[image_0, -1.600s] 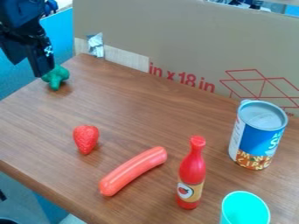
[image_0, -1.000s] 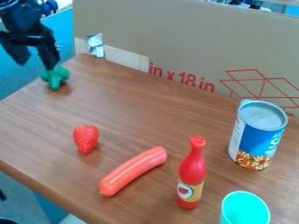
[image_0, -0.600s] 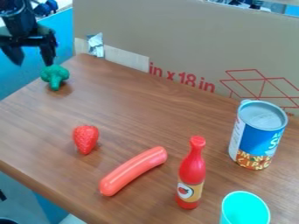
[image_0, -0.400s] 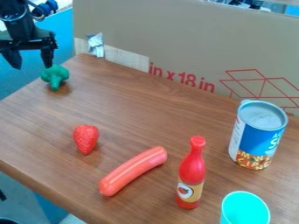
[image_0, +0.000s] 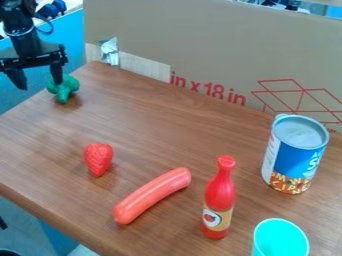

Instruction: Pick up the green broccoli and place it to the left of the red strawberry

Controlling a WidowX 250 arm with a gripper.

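Left of the slim red plastic bottle (image_0: 219, 199) lies a curved pink plastic sausage (image_0: 152, 195); behind-left, a pointed red plastic strawberry (image_0: 99, 159) and lobed green plastic broccoli (image_0: 65, 91). Right of it stand a round turquoise plastic cup (image_0: 280, 241), before, and a cylindrical blue metal can (image_0: 294, 156), behind.

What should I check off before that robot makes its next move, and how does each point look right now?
- Gripper open: ok.
- Nothing held in it: ok.
- Green toy broccoli centred between its fingers: not ok, one finger overlaps it from this angle.
- That finger clear of the broccoli: cannot tell.
- Strawberry and sausage well away from the gripper: ok.
- Red bottle and can standing upright: ok.
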